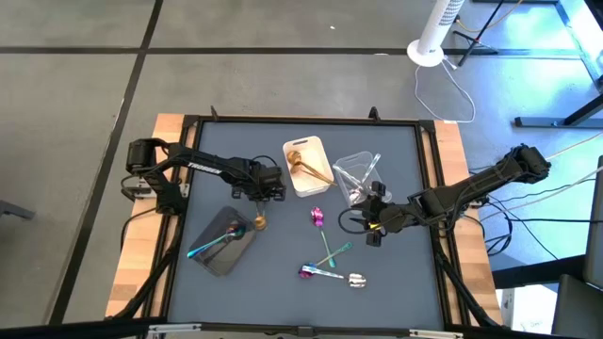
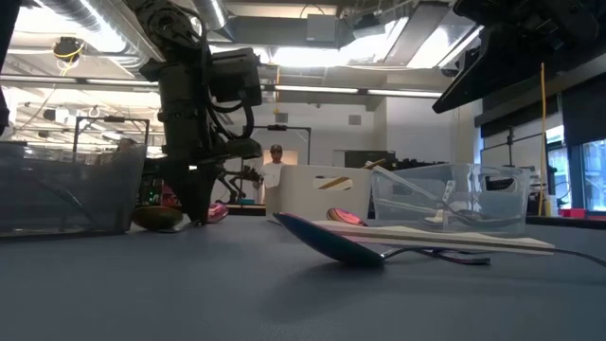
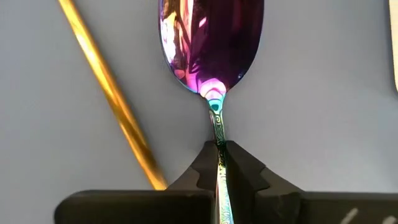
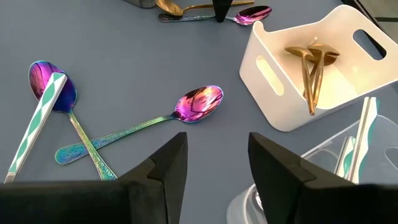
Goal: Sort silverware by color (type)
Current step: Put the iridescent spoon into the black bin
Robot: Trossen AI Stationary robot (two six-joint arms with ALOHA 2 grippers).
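An iridescent purple-teal spoon (image 3: pixel 211 43) lies on the grey table left of centre, and my left gripper (image 3: pixel 219 146) is shut on it from above (image 2: pixel 197 216). A gold spoon (image 1: pixel 259 223) lies right beside it, its handle (image 3: pixel 112 99) passing close to my fingers. My right gripper (image 4: pixel 217 168) hangs open above the table near the clear tray (image 1: pixel 356 171), with nothing between its fingers. Further iridescent spoons (image 4: pixel 199 102) (image 4: pixel 53 87) lie loose on the table in front of it. My left gripper pinches the iridescent spoon's thin neck (image 3: pixel 216 124), just behind the bowl, between its two fingertips. The fingers point steeply down and close on the handle from its two sides. The spoon lies flat on the table, bowl toward the far side.
The white tray (image 4: pixel 283 81) at the back holds gold pieces. The dark grey tray (image 1: pixel 226 247) at the near left holds a teal-handled piece. The teal-and-white striped handle of a silver piece near the front lies over a loose spoon.
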